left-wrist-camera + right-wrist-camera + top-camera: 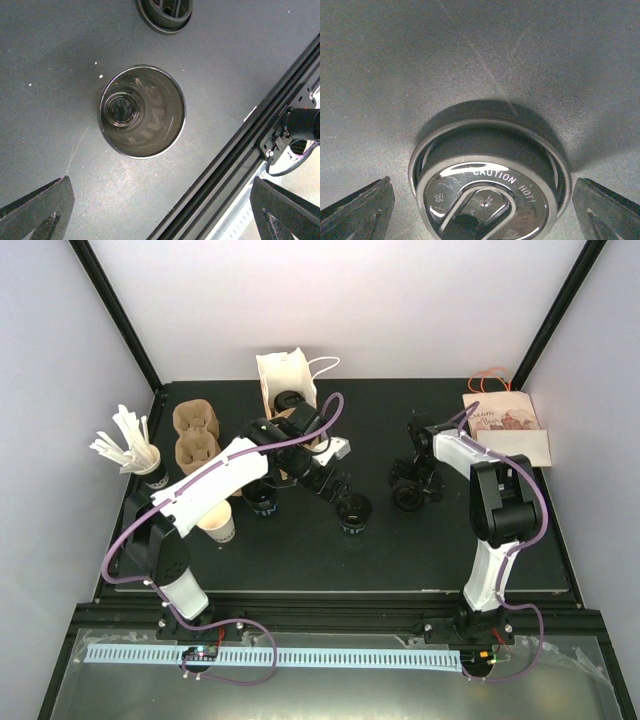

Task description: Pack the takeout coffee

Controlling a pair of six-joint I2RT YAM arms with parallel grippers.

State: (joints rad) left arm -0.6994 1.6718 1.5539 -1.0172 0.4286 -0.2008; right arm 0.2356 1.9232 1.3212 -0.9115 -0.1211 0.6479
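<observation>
An empty see-through dark plastic cup [142,111] stands upright on the black table and shows from straight above in the left wrist view. My left gripper [160,205] hangs open over the table just beside it, holding nothing. In the top view this cup [352,512] stands just right of the left gripper [335,484]. A black "CAUTION HOT" lid [487,200] rests on another lid, and my right gripper [482,220] stands open with a finger on each side, not touching it. From above, the right gripper [410,490] is over the lids [408,500].
An upright white paper bag [288,380] stands at the back, with brown cup carriers [195,435] to its left. A holder of white stirrers [135,452], a white cup [218,525] and a dark cup [262,502] are on the left. A flat bag [505,425] lies back right. The stacked black lids lie beyond the cup.
</observation>
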